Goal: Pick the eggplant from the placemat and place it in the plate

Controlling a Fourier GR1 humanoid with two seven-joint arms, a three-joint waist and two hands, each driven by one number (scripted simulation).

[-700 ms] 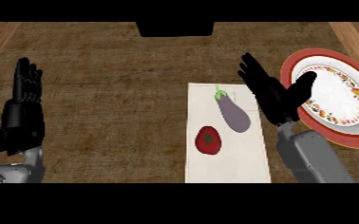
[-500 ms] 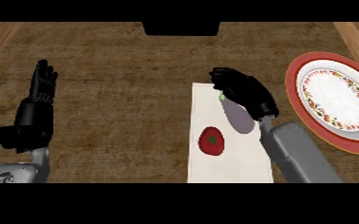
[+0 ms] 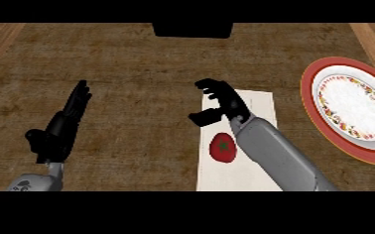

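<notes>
Eggplant out of sight; right hand curled over the placemat.
Right hand hangs at the placemat's upper left corner, fingers hooked, thumb apart below them, nothing seen between. Its grey forearm crosses the placemat; whether the eggplant lies beneath cannot be told. Tomato sits on the placemat's lower left. Plate lies right of the placemat, apart. Left hand, fingers straight, rests well left of it over the surface.
</notes>
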